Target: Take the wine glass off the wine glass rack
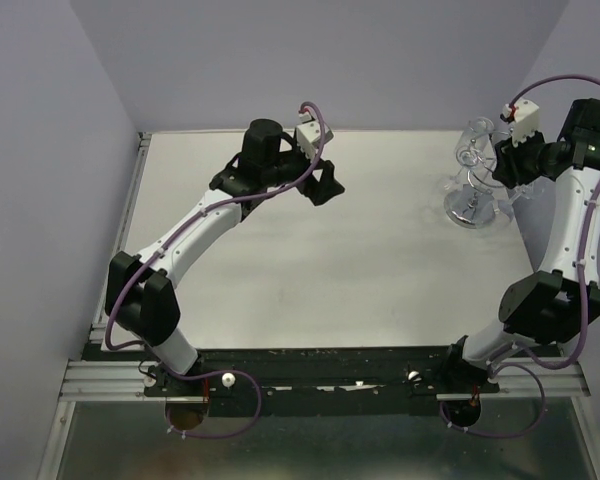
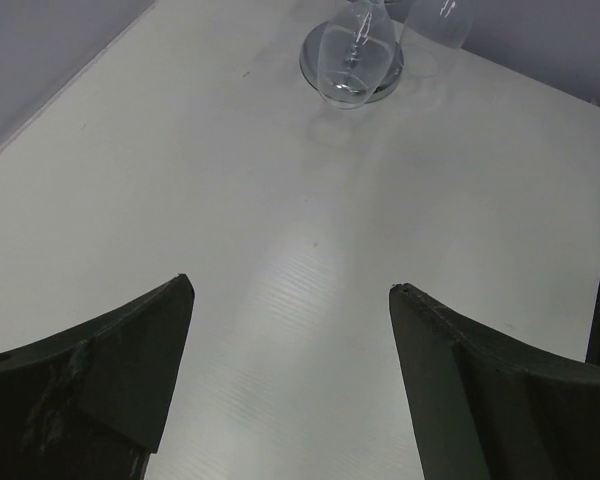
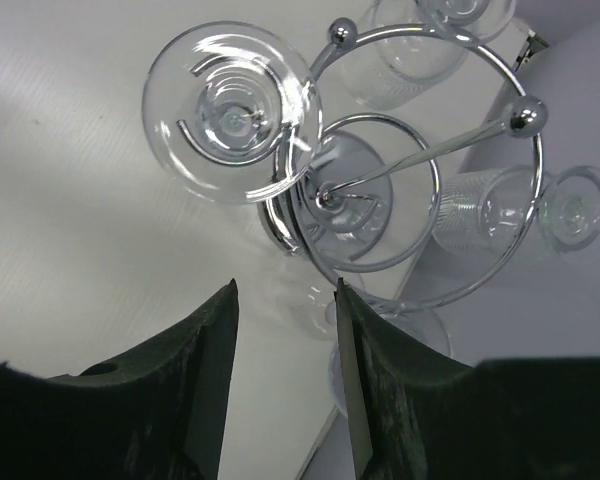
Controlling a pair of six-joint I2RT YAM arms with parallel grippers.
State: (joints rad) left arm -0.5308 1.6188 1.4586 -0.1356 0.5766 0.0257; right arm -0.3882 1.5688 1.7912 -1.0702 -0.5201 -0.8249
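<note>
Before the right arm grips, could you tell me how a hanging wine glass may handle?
Probably fragile and slippery: the wine glass looks thin and smooth. Hung by its foot on the wine glass rack, it may swing if nudged.

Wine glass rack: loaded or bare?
Loaded: the wine glass rack holds several wine glasses hanging upside down, feet up.

Table: pale grey, matt top; fine ribbing shows faintly in the left wrist view, along with a small dark speck. Wine glass rack stands upright on its round mirror-like base in the far right corner, close to the right edge. Black rail runs along the near edge. Metal strip borders the left edge.
</note>
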